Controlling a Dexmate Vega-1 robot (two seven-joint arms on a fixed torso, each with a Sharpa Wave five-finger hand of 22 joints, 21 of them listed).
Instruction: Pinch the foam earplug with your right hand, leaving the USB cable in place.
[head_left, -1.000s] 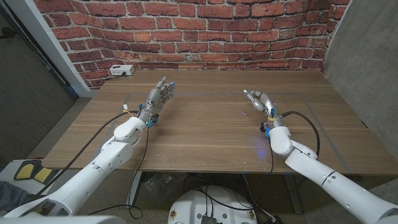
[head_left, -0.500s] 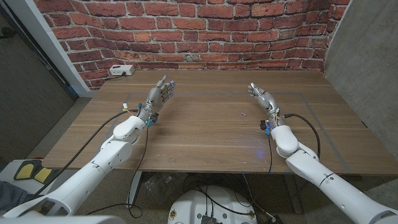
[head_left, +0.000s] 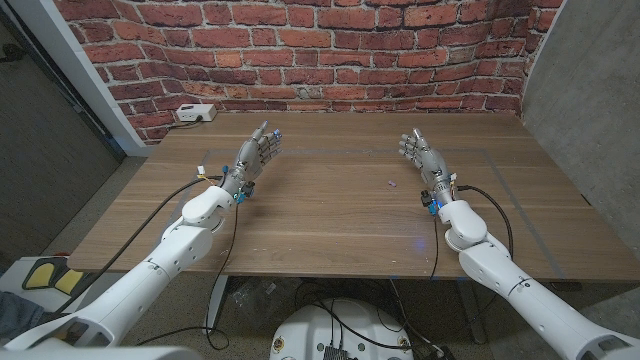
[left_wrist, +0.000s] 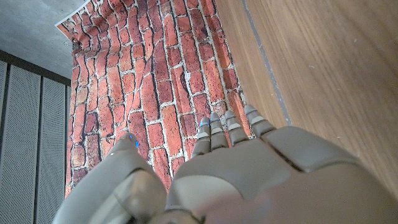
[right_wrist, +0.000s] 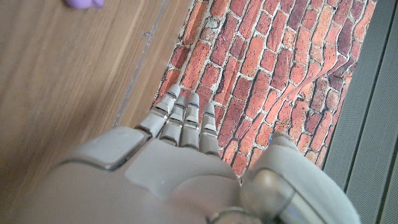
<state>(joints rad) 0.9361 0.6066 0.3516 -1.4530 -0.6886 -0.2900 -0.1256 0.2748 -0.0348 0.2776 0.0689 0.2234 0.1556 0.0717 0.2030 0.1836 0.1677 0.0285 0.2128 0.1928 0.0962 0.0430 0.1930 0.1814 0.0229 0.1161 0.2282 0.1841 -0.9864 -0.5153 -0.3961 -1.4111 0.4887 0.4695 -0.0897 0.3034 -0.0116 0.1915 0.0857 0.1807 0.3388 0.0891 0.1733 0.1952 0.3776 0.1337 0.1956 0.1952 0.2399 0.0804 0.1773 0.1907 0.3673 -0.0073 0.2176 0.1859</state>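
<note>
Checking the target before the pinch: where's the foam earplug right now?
Head view: the purple foam earplug lies on the bare wooden table, right of centre, just left of the right hand and apart from it.

A red brick wall with pale mortar is running behind the wooden table, whose far edge is sitting close against it. A white power strip is lying at the table's far left corner. A grey panel is standing off the right edge, and a dark grey wall is flanking the left.
</note>
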